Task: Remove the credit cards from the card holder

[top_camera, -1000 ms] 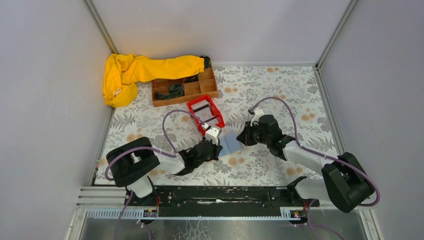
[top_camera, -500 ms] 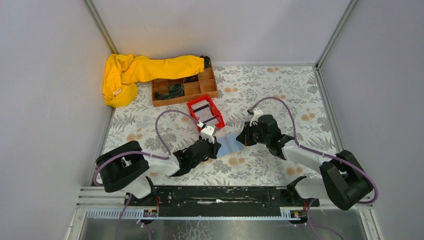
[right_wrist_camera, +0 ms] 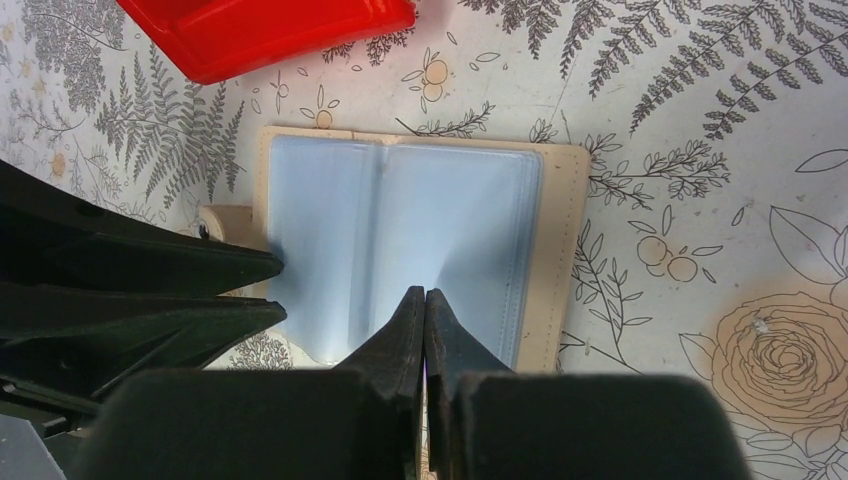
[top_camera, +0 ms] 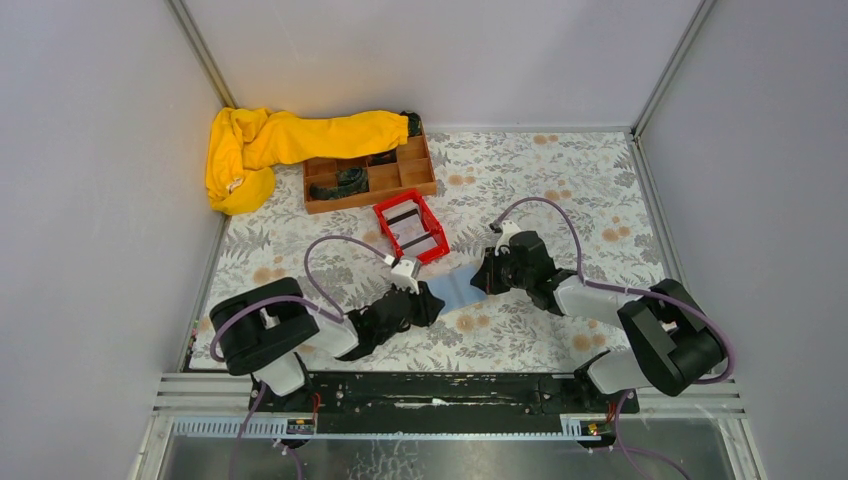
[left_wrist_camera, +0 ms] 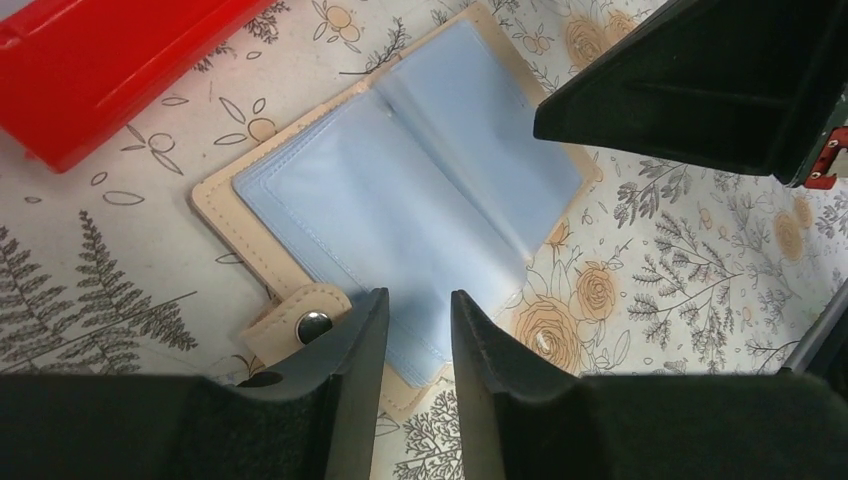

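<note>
The card holder (top_camera: 458, 289) lies open on the flowered table, with slate-blue clear sleeves up and a tan edge and snap tab (left_wrist_camera: 300, 322). It shows in the left wrist view (left_wrist_camera: 400, 190) and the right wrist view (right_wrist_camera: 400, 220). No credit cards show in its sleeves. My left gripper (left_wrist_camera: 420, 312) is open by a narrow gap and straddles the holder's near edge; in the top view it (top_camera: 430, 300) is at the holder's left. My right gripper (right_wrist_camera: 425, 292) is shut, its tips empty over a flat sleeve; in the top view it (top_camera: 481, 280) is at the holder's right.
A red bin (top_camera: 385, 210) with dark and whitish flat pieces inside lies just beyond the holder and shows in the wrist views (left_wrist_camera: 100, 60) (right_wrist_camera: 260, 30). A brown wooden compartment tray (top_camera: 370, 198) and a yellow cloth (top_camera: 270, 140) are at the back left. Grey walls stand all round.
My left wrist has moved a little left and toward me. My right gripper has moved down. The card holder has stayed in about the same place between them.
</note>
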`<control>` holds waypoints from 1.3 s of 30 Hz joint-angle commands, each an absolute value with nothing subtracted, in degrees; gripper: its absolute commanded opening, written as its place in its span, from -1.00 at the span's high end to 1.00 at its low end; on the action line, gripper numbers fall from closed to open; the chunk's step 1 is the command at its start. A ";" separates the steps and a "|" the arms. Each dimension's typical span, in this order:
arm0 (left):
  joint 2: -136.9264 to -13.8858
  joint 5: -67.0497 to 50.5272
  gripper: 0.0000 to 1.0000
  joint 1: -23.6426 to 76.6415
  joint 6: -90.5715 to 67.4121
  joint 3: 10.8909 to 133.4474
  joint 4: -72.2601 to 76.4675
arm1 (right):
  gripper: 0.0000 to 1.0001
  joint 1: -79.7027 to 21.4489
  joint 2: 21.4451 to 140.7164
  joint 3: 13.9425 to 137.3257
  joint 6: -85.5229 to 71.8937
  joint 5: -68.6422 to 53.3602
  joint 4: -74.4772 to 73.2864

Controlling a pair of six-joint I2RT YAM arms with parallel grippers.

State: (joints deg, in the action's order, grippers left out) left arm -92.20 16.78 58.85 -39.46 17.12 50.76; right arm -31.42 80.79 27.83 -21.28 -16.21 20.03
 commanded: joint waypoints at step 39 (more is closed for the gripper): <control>-90.44 7.88 0.22 55.25 -45.73 19.20 46.61 | 1.00 -31.99 86.28 26.35 -22.57 -17.94 25.38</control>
State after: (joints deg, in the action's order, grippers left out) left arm -89.78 10.50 56.16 -44.95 19.07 43.00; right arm -31.46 85.36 27.11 -21.82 -17.04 23.51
